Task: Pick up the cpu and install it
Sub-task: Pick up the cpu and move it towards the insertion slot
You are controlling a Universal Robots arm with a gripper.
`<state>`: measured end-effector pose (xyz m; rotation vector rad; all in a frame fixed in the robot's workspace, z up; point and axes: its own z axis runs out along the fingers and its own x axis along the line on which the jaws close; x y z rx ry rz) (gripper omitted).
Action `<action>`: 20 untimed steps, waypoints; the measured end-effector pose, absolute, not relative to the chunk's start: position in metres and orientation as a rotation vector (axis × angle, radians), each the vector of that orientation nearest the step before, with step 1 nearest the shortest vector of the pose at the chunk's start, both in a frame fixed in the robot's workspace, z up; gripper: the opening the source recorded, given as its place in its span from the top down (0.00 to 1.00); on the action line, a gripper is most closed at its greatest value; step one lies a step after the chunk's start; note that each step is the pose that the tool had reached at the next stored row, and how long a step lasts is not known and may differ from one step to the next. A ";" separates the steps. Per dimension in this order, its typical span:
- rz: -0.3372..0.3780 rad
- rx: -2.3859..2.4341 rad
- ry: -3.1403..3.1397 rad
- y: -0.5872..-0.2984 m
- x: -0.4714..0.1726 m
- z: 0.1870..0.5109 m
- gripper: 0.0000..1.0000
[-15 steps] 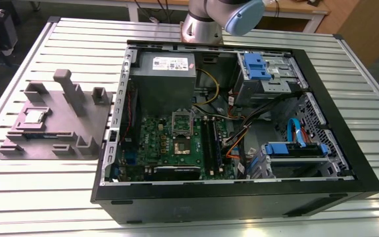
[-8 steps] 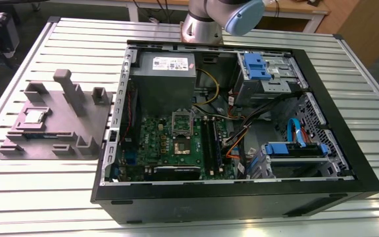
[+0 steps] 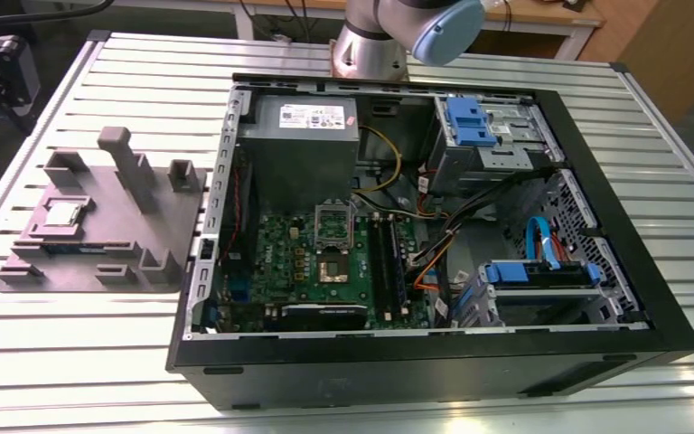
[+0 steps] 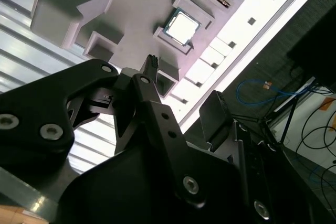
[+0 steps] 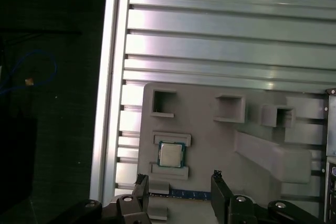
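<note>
"Hovering where, the gripper point(image 5: 178, 178)?"

"Above the grey tray point(image 5: 210, 145), jaws about half open, holding nothing. The cpu point(image 5: 171, 155) lies flat in a shallow recess by the tray's outer edge. That edge runs along the table point(image 3: 82, 362) rim, away from the computer case point(image 3: 444, 357)."

"How will it handle?"

"Light, thin and stiff, I'd judge, with a slick metal top and a delicate underside. Grip the 2 opposite side edges the recess leaves open, squarely, with little force."

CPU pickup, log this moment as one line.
cpu: in grey moulded tray pocket | gripper: open, empty, near cpu, not touching | install: not done
</note>
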<state>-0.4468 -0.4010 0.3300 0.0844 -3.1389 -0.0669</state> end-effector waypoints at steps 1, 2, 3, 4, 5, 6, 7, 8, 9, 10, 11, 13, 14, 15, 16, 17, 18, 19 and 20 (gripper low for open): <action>-0.067 0.084 -3.139 -0.401 -0.447 0.330 0.41; -0.067 0.085 -3.139 -0.401 -0.447 0.329 0.41; -0.067 0.085 -3.139 -0.401 -0.447 0.328 0.41; -0.067 0.085 -3.139 -0.401 -0.447 0.328 0.41; -0.067 0.084 -3.139 -0.401 -0.447 0.328 0.41; -0.067 0.085 -3.139 -0.401 -0.447 0.328 0.41; -0.067 0.085 -3.139 -0.401 -0.447 0.327 0.41; -0.067 0.085 -3.139 -0.401 -0.447 0.327 0.41; -0.067 0.085 -3.139 -0.401 -0.447 0.326 0.41; -0.067 0.085 -3.139 -0.401 -0.447 0.326 0.41; -0.067 0.085 -3.139 -0.401 -0.447 0.325 0.41; -0.067 0.085 -3.139 -0.401 -0.447 0.325 0.41; -0.067 0.085 -3.139 -0.401 -0.447 0.324 0.41; -0.067 0.085 -3.139 -0.401 -0.447 0.324 0.41; -0.067 0.085 -3.139 -0.401 -0.447 0.323 0.41; -0.067 0.084 -3.139 -0.401 -0.447 0.323 0.41; -0.067 0.085 -3.139 -0.401 -0.447 0.322 0.41; -0.067 0.085 -3.139 -0.401 -0.447 0.322 0.41; -0.067 0.085 -3.139 -0.401 -0.447 0.321 0.41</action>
